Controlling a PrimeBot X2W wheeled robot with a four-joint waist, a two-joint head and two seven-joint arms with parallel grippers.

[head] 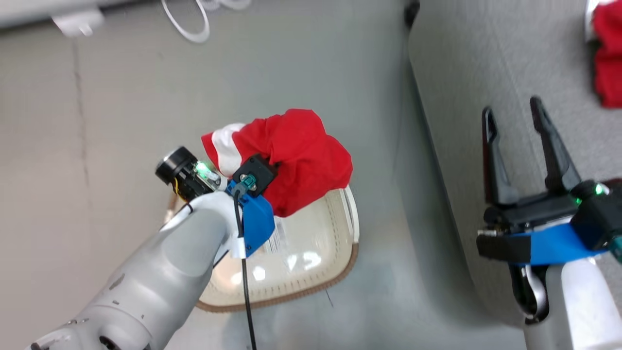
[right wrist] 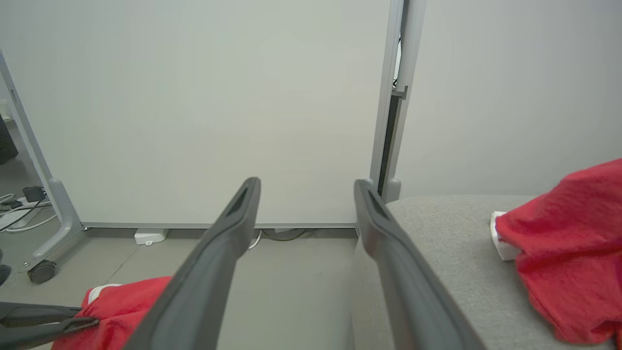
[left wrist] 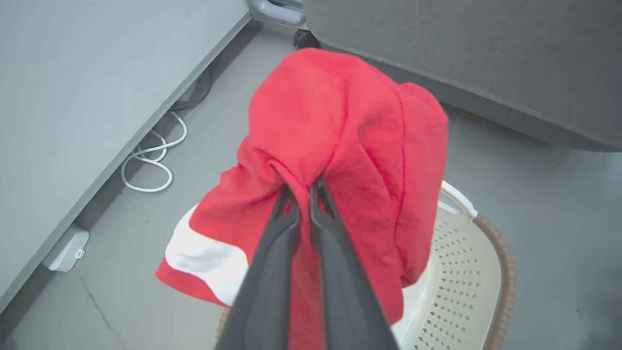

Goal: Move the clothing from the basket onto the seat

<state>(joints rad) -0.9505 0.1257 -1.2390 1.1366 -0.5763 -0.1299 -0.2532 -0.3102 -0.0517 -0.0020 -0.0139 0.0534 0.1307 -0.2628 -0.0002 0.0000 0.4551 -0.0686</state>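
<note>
**Red garment pinched in the left jaws above the basket; right jaws wide over the seat**

The left jaws are closed narrow on a fold of the red garment (left wrist: 340, 121). Their dark fingers (left wrist: 272, 253) rise from the bottom centre of the left wrist view, and their tips are buried in the cloth. The garment hangs bunched around those tips. Its white band droops toward the lower left of that view, and its lower edge trails over the basket (left wrist: 486, 272). In the head view this garment (head: 301, 150) sits at the centre of the frame, covering the upper end of the basket (head: 311, 287), whose glossy floor shows below it.

The right jaws stand wide apart with nothing between them. Their fingers (head: 551, 146) point up at the lower right of the head view, over the front part of the grey seat (head: 486, 73). A second red garment (head: 607, 63) lies on the seat in the upper right corner, well apart from those jaws. In the right wrist view it (right wrist: 573, 243) rests on the seat (right wrist: 447, 243) at the right edge.

A strip of grey floor (head: 379, 146) separates the basket from the seat's rounded edge. A white cable (left wrist: 150, 165) loops on the floor beside a grey wall panel (left wrist: 73, 97) at the left of the left wrist view.
</note>
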